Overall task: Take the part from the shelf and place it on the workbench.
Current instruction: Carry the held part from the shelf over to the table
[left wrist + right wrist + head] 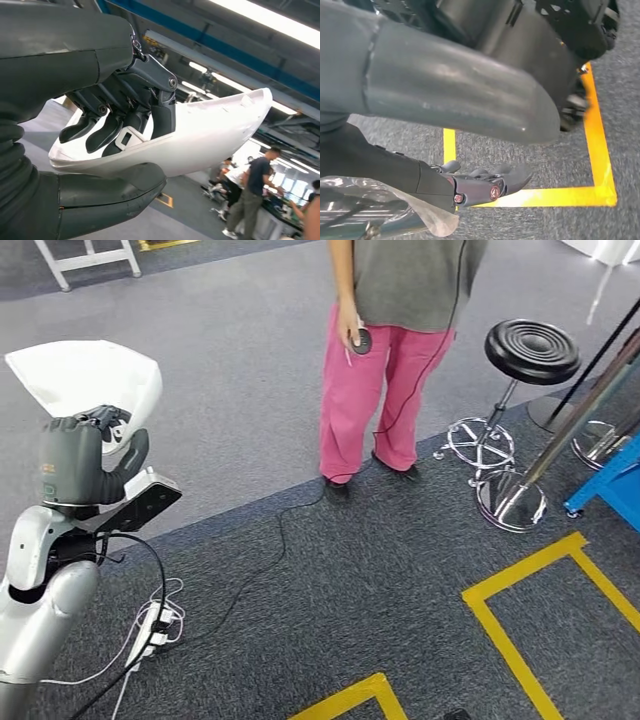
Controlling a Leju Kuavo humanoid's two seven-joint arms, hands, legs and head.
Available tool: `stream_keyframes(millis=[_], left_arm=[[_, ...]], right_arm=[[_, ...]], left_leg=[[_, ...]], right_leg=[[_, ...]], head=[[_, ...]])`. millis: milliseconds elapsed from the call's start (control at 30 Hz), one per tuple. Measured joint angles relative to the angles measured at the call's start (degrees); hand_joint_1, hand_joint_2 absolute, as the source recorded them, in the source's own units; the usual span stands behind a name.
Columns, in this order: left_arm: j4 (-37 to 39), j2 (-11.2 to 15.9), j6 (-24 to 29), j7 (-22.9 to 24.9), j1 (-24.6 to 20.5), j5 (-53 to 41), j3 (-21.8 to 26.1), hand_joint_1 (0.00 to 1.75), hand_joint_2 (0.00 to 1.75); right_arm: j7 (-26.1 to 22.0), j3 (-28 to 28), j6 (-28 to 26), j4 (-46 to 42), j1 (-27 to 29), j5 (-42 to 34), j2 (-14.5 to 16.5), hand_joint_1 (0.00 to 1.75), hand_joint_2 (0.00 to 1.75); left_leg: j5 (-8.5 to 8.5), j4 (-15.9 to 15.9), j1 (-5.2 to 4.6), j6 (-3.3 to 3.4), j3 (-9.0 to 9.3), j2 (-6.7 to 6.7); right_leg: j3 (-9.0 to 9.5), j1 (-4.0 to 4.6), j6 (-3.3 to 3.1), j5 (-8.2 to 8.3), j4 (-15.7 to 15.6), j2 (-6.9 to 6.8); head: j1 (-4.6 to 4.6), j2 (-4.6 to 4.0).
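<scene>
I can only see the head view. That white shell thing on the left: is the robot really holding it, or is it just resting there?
Observer: It's held. In the left wrist view the left hand has its fingers inside the white part and its thumb underneath.
Operator: And the other hand?
Observer: The right wrist view shows the right hand over grey carpet and yellow tape, fingers stretched out, holding nothing.
</scene>
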Motion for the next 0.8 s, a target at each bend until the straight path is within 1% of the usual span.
stream_keyframes(millis=[33, 67, 100, 133, 167, 200, 233, 267, 300, 333, 367, 400, 433, 467, 500, 533, 567, 600, 633, 667, 700, 733, 767, 800], left_arm=[[0.01, -0.09, 0.01, -0.01, 0.08, 0.0, -0.02, 1.73, 1.75], [0.01, -0.14, 0.04, -0.03, 0.14, 0.01, -0.02, 1.73, 1.75], [0.01, -0.15, 0.09, -0.09, 0.16, 0.02, -0.02, 1.73, 1.75], [0.02, -0.15, 0.15, -0.17, 0.18, 0.04, -0.01, 1.73, 1.75], [0.03, -0.15, 0.21, -0.27, 0.16, 0.05, -0.01, 1.73, 1.75], [0.03, -0.15, 0.25, -0.33, 0.21, 0.07, 0.0, 1.73, 1.75], [0.02, -0.16, 0.22, -0.33, 0.39, 0.02, 0.01, 1.73, 1.75], [-0.02, -0.16, 0.17, -0.22, 0.66, -0.07, 0.02, 1.73, 1.75], [-0.08, -0.15, 0.12, -0.07, 1.07, -0.18, 0.03, 1.73, 1.75], [-0.14, -0.12, 0.09, 0.09, 1.45, -0.29, 0.04, 1.73, 1.75], [-0.19, -0.07, 0.13, 0.21, 1.72, -0.38, 0.05, 1.73, 1.75], [-0.22, -0.01, 0.19, 0.22, 1.89, -0.43, 0.08, 1.73, 1.75], [-0.23, 0.04, 0.25, 0.18, 2.03, -0.46, 0.1, 1.73, 1.75], [-0.22, 0.1, 0.28, 0.13, 2.19, -0.48, 0.11, 1.73, 1.75], [-0.22, 0.14, 0.31, 0.09, 2.41, -0.48, 0.12, 1.73, 1.75], [-0.21, 0.2, 0.31, 0.07, 2.64, -0.48, 0.12, 1.73, 1.75], [-0.21, 0.27, 0.31, 0.07, 2.8, -0.48, 0.12, 1.73, 1.75], [-0.21, 0.36, 0.31, 0.07, 2.88, -0.48, 0.13, 1.73, 1.75], [-0.21, 0.44, 0.32, 0.07, 2.9, -0.48, 0.16, 1.73, 1.75], [-0.21, 0.49, 0.33, 0.07, 2.87, -0.48, 0.19, 1.73, 1.75], [-0.21, 0.53, 0.34, 0.07, 2.84, -0.48, 0.23, 1.73, 1.75], [-0.21, 0.57, 0.36, 0.07, 2.85, -0.48, 0.27, 1.73, 1.75], [-0.21, 0.62, 0.36, 0.07, 2.87, -0.48, 0.3, 1.73, 1.75], [-0.21, 0.7, 0.37, 0.07, 2.9, -0.48, 0.33, 1.73, 1.75]], right_arm=[[0.05, 0.04, -0.01, 0.02, 0.11, 0.18, 0.0, 0.0, 0.0], [0.09, 0.08, -0.01, 0.04, 0.21, 0.38, 0.0, 0.0, 0.0], [0.09, 0.1, -0.01, 0.08, 0.26, 0.56, 0.0, 0.0, 0.0], [0.05, 0.12, -0.01, 0.12, 0.28, 0.69, 0.0, 0.0, 0.0], [0.01, 0.12, -0.01, 0.16, 0.34, 0.8, 0.01, 0.0, 0.0], [0.01, 0.11, -0.01, 0.2, 0.42, 1.03, 0.01, 0.0, 0.0], [0.04, 0.02, -0.01, 0.22, 0.57, 1.42, -0.01, 0.0, 0.0], [0.18, -0.17, -0.01, 0.23, 0.84, 1.99, -0.04, 0.0, 0.0], [0.4, -0.41, -0.01, 0.23, 1.17, 2.64, -0.08, 0.0, 0.0], [0.63, -0.68, -0.01, 0.22, 1.55, 3.21, -0.11, 0.0, 0.0], [0.85, -0.88, -0.01, 0.21, 1.92, 3.62, -0.13, 0.0, 0.0], [1.01, -0.99, -0.01, 0.21, 2.23, 3.82, -0.13, 0.0, 0.0], [1.09, -1.05, -0.01, 0.21, 2.48, 3.91, -0.13, 0.0, 0.0], [1.11, -1.05, -0.01, 0.22, 2.68, 3.91, -0.13, 0.0, 0.0], [1.14, -1.05, -0.01, 0.24, 2.84, 3.89, -0.13, 0.0, 0.0], [1.15, -1.04, -0.01, 0.25, 2.93, 3.88, -0.13, 0.0, 0.0], [1.15, -1.04, -0.01, 0.26, 2.95, 3.87, -0.13, 0.0, 0.0], [1.15, -1.04, -0.01, 0.27, 2.95, 3.87, -0.13, 0.0, 0.0], [1.15, -1.05, -0.01, 0.27, 2.94, 3.87, -0.13, 0.0, 0.0], [1.15, -1.05, -0.01, 0.27, 2.96, 3.87, -0.13, 0.0, 0.0], [1.15, -1.06, -0.01, 0.27, 2.97, 3.88, -0.12, 0.0, 0.0], [1.15, -1.07, -0.01, 0.27, 2.97, 3.88, -0.11, 0.0, 0.0], [1.16, -1.09, -0.01, 0.27, 2.96, 3.88, -0.11, 0.0, 0.0], [1.16, -1.11, -0.01, 0.27, 2.9, 3.88, -0.11, 0.0, 0.0]], left_leg=[[-0.02, 0.01, -0.07, 0.03, 0.07, -0.93], [-0.03, 0.03, -0.12, 0.04, 0.18, -1.87], [-0.07, 0.06, -0.13, 0.0, 0.32, -2.75], [-0.12, 0.09, -0.1, -0.06, 0.42, -3.54], [-0.17, 0.23, -0.12, -0.21, 0.38, -4.29], [-0.13, 0.31, -0.08, -0.46, 0.21, -4.98], [-0.03, 0.35, 0.03, -0.77, -0.01, -5.69], [0.1, 0.36, 0.13, -1.13, -0.21, -6.43], [0.12, 0.34, 0.28, -1.47, -0.37, -6.97], [-0.19, 0.71, 0.24, -1.75, -0.53, -6.55], [-1.01, 1.93, 0.15, -2.03, -1.04, -5.3], [-2.39, 4.32, 0.09, -2.29, -2.07, -3.55], [-4.11, 7.78, 0.08, -2.54, -3.6, -1.68], [-5.79, 11.67, 0.24, -2.77, -5.41, -0.57], [-6.83, 14.79, 0.43, -2.95, -6.92, -0.08], [-6.9, 16.22, 0.6, -3.07, -7.63, 0.12], [-5.89, 15.35, 0.73, -3.14, -7.2, 0.28], [-4.05, 12.31, 0.79, -3.12, -5.64, 0.71], [-2.31, 8.17, 0.68, -3.0, -3.5, 2.01], [-1.14, 4.4, 0.32, -2.74, -1.54, 3.61], [-0.57, 1.78, 0.0, -2.4, -0.21, 4.85], [-0.66, 0.59, -0.3, -2.05, 0.32, 5.64], [-0.81, 0.42, -0.53, -1.71, 0.31, 5.3], [-0.78, 0.33, -0.47, -1.4, 0.26, 4.46]], right_leg=[[-0.95, 0.02, -0.1, 0.59, 0.88, 0.12], [-0.74, 0.02, -0.25, 2.36, -0.65, 0.28], [0.48, -0.01, -0.42, 4.89, -4.17, 0.76], [2.1, -0.1, -0.59, 7.13, -8.22, 2.02], [3.77, -0.27, -0.71, 8.6, -11.87, 3.43], [4.89, -0.38, -0.76, 9.24, -14.16, 4.56], [5.5, -0.42, -0.81, 9.16, -15.15, 5.2], [5.85, -0.38, -0.86, 9.03, -15.52, 4.88], [6.02, -0.4, -1.04, 9.06, -15.67, 4.16], [6.29, -0.42, -1.29, 9.12, -15.93, 3.43], [6.58, -0.47, -1.59, 9.16, -16.19, 2.64], [6.87, -0.49, -1.9, 9.14, -16.41, 1.81], [7.08, -0.34, -2.14, 9.02, -16.46, 0.98], [7.23, -0.25, -2.31, 8.87, -16.46, 0.15], [7.37, -0.18, -2.38, 8.71, -16.45, -0.69], [7.51, -0.15, -2.38, 8.55, -16.44, -1.5], [7.67, -0.14, -2.32, 8.38, -16.44, -2.29], [7.91, -0.14, -2.22, 8.19, -16.43, -3.05], [8.19, -0.1, -2.07, 7.97, -16.44, -3.75], [8.43, 0.06, -1.84, 7.72, -16.4, -4.41], [8.61, 0.23, -1.6, 7.49, -16.38, -5.01], [8.76, 0.39, -1.33, 7.28, -16.39, -5.63], [8.92, 0.51, -1.06, 7.11, -16.48, -6.31], [9.17, 0.51, -0.8, 6.94, -16.61, -7.01]], head=[[0.0, 0.0], [-0.01, 0.0], [-0.01, 0.0], [-0.01, 0.0], [-0.04, 0.0], [-0.04, 0.0], [-0.05, 0.0], [-0.06, 0.0], [-0.06, 0.0], [-0.08, 0.0], [-0.22, 0.0], [-0.33, 0.0], [-0.43, 0.0], [-0.54, 0.0], [-0.53, 0.0], [-0.54, 0.0], [-0.54, 0.0], [-0.54, 0.0], [-0.53, 0.0], [-0.54, 0.0], [-0.5, 0.0], [-0.48, 0.0], [-0.44, 0.0], [-0.42, 0.0]])
